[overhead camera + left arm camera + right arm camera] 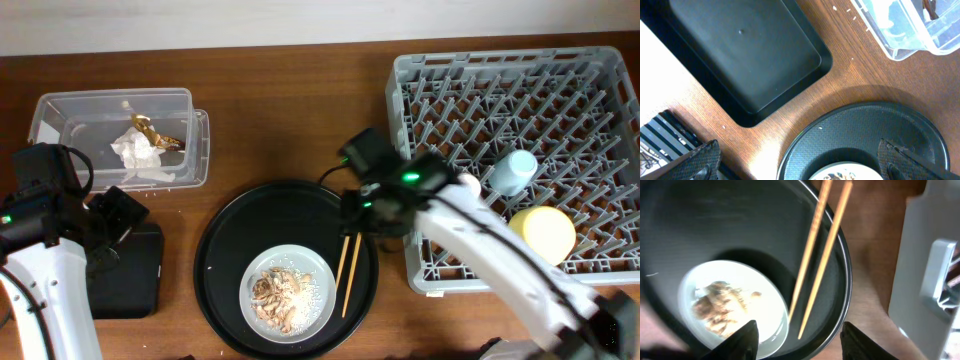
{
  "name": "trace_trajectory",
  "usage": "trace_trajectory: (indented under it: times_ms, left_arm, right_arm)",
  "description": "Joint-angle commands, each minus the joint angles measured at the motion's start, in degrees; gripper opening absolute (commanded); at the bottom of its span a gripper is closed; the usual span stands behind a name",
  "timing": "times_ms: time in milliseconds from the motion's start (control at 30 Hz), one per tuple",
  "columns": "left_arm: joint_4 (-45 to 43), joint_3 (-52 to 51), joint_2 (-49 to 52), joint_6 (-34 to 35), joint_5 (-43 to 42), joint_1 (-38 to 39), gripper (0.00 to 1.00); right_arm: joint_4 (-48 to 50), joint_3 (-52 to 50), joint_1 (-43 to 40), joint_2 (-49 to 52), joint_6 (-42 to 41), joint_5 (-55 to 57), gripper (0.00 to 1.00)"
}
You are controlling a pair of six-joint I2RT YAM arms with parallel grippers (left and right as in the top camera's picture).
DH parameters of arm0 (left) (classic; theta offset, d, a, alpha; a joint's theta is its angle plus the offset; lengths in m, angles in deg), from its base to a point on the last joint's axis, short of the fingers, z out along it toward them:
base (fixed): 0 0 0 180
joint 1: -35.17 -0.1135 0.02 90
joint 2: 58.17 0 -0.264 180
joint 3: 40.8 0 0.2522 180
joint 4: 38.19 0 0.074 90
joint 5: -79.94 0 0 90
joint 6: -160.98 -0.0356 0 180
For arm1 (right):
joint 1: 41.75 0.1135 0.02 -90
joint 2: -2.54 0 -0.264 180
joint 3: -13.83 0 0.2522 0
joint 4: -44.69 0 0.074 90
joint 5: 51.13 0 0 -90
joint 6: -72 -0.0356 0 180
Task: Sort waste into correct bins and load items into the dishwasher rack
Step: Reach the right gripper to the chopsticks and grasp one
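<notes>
The pale round plate (288,291) with beige-brown food scraps (279,291) sits on the large round black tray (230,250). The wooden chopsticks (349,272) lie on that tray to its right. My right gripper (799,339) is open above the chopsticks (826,245) and the plate (760,287). My left gripper (800,167) is open near the shallow black tray. The clear box (60,120) holds crumpled white paper (137,150) and a gold scrap. The shallow black tray (745,55) is empty. The grey rack (440,110) holds the light-blue cup (513,170) and yellow bowl (545,233). The pink cup is partly hidden behind my right arm.
The rack's grey corner (930,275) stands close to the right of the round tray (740,225). The clear box's corner (905,30) shows at upper right of the left wrist view. A white wall runs along the table's far edge.
</notes>
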State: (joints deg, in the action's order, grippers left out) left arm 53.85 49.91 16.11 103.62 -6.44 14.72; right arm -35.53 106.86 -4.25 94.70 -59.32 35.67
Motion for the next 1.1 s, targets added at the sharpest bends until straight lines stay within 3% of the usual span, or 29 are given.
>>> trace_trajectory:
  times_ms: [0,167,600,1067]
  left_arm:
    - [0.0,0.8,0.0,0.5,0.2,-0.3,0.99]
    - [0.0,0.8,0.0,0.5,0.2,-0.3,0.99]
    - [0.0,0.8,0.0,0.5,0.2,-0.3,0.99]
    - [0.0,0.8,0.0,0.5,0.2,-0.3,0.99]
  right_arm:
    - [-0.3,0.0,2.3,6.7,-10.5,9.9,0.48]
    - [0.9,0.0,1.9,15.5,-10.4,10.3,0.41]
    - [9.0,0.0,1.9,17.3,-12.4,7.7,0.4]
    - [18.7,-6.7,3.0,17.3,-11.3,7.3,0.4]
